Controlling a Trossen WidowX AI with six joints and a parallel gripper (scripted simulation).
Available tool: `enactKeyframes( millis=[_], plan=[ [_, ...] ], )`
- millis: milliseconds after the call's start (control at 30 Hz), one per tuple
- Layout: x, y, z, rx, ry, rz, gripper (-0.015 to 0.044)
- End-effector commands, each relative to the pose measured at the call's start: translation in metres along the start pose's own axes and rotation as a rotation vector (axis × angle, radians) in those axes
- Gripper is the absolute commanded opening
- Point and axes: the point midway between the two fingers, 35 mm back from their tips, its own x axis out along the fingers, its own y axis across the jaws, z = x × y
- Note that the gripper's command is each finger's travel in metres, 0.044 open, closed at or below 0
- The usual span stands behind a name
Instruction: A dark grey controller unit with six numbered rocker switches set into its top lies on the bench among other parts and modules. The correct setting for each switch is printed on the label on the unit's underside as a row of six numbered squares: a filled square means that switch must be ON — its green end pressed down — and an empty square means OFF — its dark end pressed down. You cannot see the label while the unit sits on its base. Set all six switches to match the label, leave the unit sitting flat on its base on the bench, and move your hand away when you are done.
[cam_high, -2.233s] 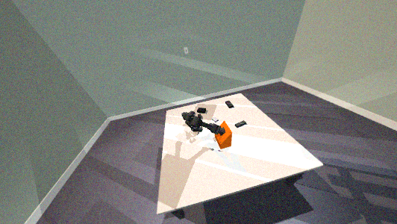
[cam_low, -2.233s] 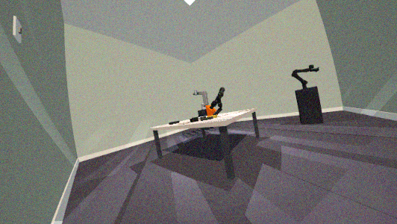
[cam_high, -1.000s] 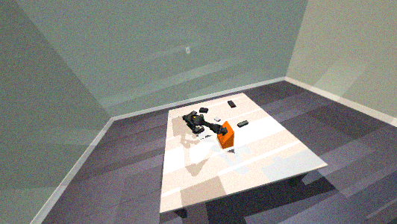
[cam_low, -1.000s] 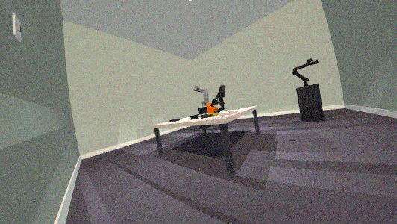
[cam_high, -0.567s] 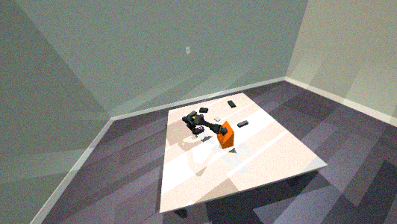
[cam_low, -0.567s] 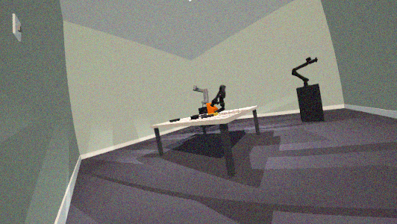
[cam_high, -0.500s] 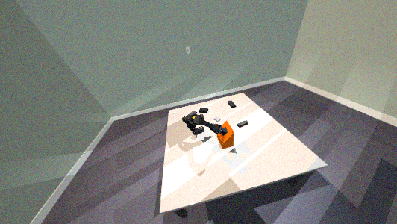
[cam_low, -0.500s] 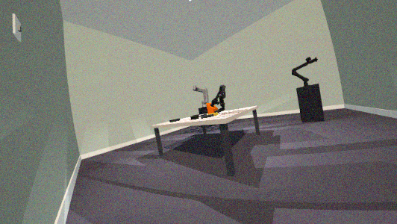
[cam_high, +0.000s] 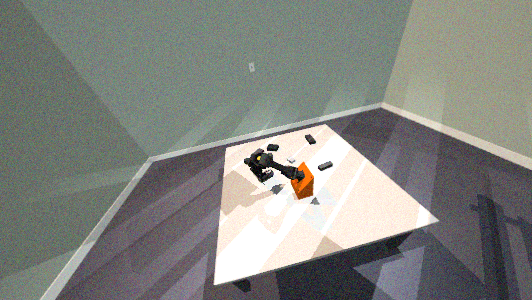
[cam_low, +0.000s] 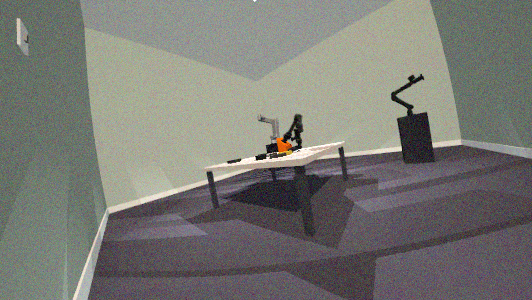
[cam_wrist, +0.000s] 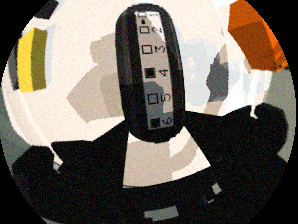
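In the wrist view the dark grey controller unit (cam_wrist: 150, 75) fills the middle, turned so that its white underside label (cam_wrist: 161, 85) faces the camera. On the label, squares 2, 3 and 5 are empty and squares 4 and 6 are filled. Square 1 sits at the far top end and is too small to read. My gripper (cam_wrist: 153, 117) (cam_high: 299, 174) is shut on the unit's near end and holds it above the bench (cam_high: 375, 200), close to an orange block (cam_wrist: 252, 37) (cam_high: 303, 184). The rocker switches are hidden on the far side.
A yellow block (cam_wrist: 32, 60) lies left of the unit. Dark modules (cam_high: 272, 147) (cam_high: 310, 139) (cam_high: 325, 166) and a small white part (cam_high: 291, 160) lie near the bench's back. In the exterior view a second arm on a black pedestal (cam_low: 413, 135) stands across the room.
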Motion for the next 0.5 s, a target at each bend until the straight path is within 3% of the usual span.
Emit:
enactKeyframes(
  millis=[0,467],
  plan=[
    [0.005,-0.003,0.005,0.017,-0.016,-0.006,0.0338],
    [0.016,-0.003,0.002,0.017,-0.015,-0.006,0.0338]
  ],
)
